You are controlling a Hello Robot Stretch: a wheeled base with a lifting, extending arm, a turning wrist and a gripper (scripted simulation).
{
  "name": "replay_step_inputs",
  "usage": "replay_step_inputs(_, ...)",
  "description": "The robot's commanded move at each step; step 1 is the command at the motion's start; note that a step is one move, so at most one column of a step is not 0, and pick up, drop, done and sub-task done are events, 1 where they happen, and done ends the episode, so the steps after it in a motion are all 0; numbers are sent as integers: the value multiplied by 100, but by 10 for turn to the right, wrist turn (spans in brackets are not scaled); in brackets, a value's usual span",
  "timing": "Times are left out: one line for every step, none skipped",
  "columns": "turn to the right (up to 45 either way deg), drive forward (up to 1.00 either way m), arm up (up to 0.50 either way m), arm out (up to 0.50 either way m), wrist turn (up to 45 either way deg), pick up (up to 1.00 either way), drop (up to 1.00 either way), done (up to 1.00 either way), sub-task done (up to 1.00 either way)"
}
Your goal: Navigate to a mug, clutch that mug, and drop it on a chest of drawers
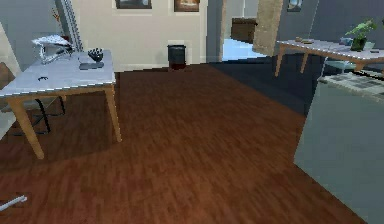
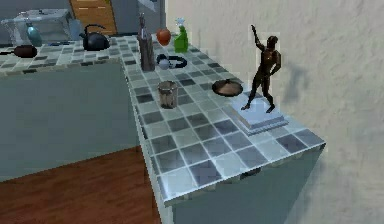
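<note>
On the tiled counter [image 2: 200, 150] in the arm side view, 1 grey mug [image 2: 167, 95] stands upright near a pan [image 2: 227, 87] and a statue [image 2: 263, 70]; I cannot tell the gripper's state

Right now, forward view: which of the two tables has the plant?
The farther table at the upper right: a green plant stands at its right end. The nearer table at the left holds a white object instead.
</note>
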Motion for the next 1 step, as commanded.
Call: replay_step_inputs(0,0,38,0,0,0,0,0,0)
